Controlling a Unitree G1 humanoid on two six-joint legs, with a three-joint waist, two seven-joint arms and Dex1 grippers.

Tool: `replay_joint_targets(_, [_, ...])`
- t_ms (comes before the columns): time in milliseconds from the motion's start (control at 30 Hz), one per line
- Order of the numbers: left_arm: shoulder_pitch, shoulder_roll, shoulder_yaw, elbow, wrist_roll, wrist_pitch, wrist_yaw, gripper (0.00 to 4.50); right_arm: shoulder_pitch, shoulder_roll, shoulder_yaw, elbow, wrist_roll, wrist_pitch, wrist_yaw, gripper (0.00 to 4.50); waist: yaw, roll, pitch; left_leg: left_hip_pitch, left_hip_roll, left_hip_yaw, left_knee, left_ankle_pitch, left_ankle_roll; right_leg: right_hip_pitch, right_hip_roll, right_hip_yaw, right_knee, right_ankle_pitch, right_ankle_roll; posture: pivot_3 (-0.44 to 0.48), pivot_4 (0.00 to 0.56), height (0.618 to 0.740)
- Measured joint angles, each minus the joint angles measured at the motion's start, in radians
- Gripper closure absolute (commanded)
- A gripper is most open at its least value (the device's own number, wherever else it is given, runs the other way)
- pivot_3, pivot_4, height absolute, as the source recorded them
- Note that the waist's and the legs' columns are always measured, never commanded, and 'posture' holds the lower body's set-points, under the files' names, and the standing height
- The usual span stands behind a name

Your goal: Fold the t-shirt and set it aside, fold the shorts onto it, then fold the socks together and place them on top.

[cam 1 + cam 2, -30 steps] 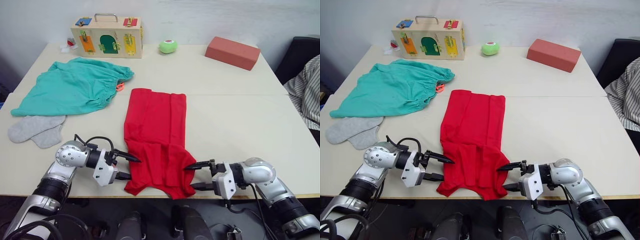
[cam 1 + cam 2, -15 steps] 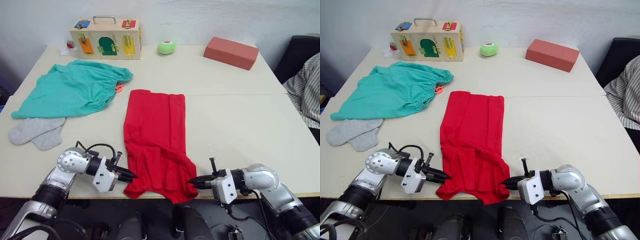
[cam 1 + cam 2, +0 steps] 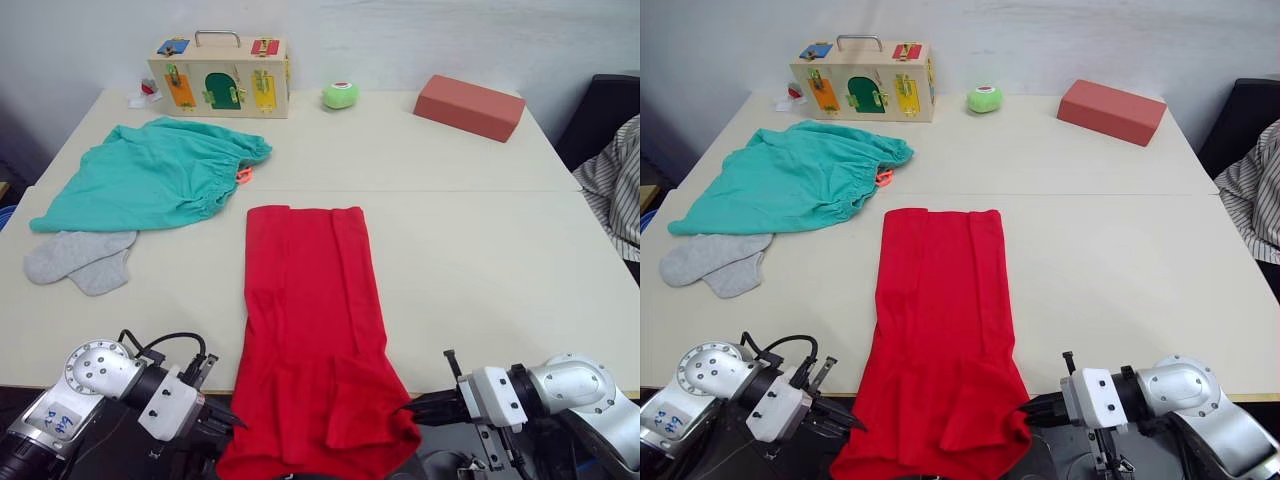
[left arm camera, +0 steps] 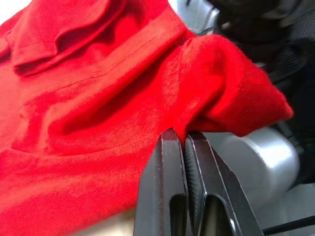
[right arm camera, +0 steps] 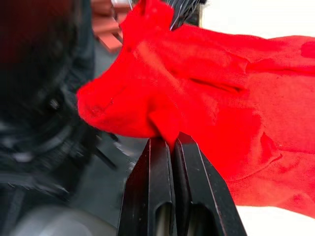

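Left gripper [image 3: 222, 423]: black two-fingered, at the near table edge, clenched on one lower corner of the plain bright red cotton t-shirt [image 3: 312, 310]. The left wrist view showed the fingers [image 4: 170, 162] pressed together with red cloth pinched between them, a detail too small to read from the head views.

Right gripper [image 3: 415, 408]: clenched on the opposite lower corner; the right wrist view showed the pinch.

T-shirt: a long narrow strip at the middle of the pale table [image 3: 480, 250], its near end hanging past the edge between the two grippers.

Pair of light grey knit ankle socks [image 3: 78, 258]: left side, well apart from the t-shirt.

Teal-green gathered-waist shorts [image 3: 150, 175]: just beyond the socks, touching them.

Far edge: wooden latch box [image 3: 220, 75], small green ball [image 3: 340, 95], salmon-red block [image 3: 470, 105].
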Motion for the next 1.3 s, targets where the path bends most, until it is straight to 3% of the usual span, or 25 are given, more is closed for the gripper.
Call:
replay_joint_targets(300, [-0.096,-0.043,0.141,-0.046,-0.173,0.441,0.15,4.48,-0.346,0.103,-0.095,0.057,0.289,0.441,-0.157,4.5,-0.002,-0.001,0.001,-0.001,0.0,-0.003,-0.001,0.001,-0.001,0.0,0.0,-0.002,0.001,-0.001,-0.001,0.0,0.15,0.74])
replay_joint_targets(400, [-0.206,-0.115,0.195,0.027,-0.272,0.635,0.238,4.48,-0.506,0.204,-0.095,0.174,0.322,0.547,-0.206,4.5,-0.003,-0.002,0.002,-0.002,0.0,-0.003,0.001,0.004,-0.006,-0.001,0.0,-0.003,0.001,0.0,-0.001,0.0,0.15,0.74])
replay_joint_targets(533, [-0.361,-0.192,0.253,0.144,-0.315,0.801,0.335,4.48,-0.698,0.32,-0.09,0.367,0.289,0.619,-0.249,4.5,-0.004,-0.002,0.002,-0.003,-0.001,-0.003,0.001,0.005,-0.006,0.0,0.0,-0.003,0.002,0.0,0.0,0.0,0.15,0.74])
replay_joint_targets(667, [-0.49,-0.268,0.259,0.255,-0.318,0.932,0.413,4.48,-0.817,0.423,-0.084,0.571,0.187,0.607,-0.277,4.5,-0.005,-0.002,0.002,-0.005,-0.001,-0.002,0.001,0.007,-0.007,-0.001,0.001,-0.004,0.002,0.0,0.0,0.0,0.15,0.74])
replay_joint_targets(833, [-0.613,-0.372,0.298,0.378,-0.306,0.959,0.49,4.48,-0.922,0.523,-0.052,0.802,0.039,0.51,-0.264,4.5,-0.008,-0.002,0.002,-0.006,-0.001,-0.001,0.002,0.007,-0.006,-0.002,0.001,-0.003,0.003,0.001,0.002,0.0,0.15,0.74])
replay_joint_targets(1300, [-0.633,-0.455,0.443,0.517,-0.275,0.968,0.601,4.48,-1.114,0.7,-0.084,1.195,-0.14,0.274,-0.178,4.5,-0.038,-0.002,0.002,-0.005,-0.001,0.0,0.002,0.009,-0.009,-0.003,0.001,-0.001,0.007,0.001,0.003,0.0,0.15,0.74])
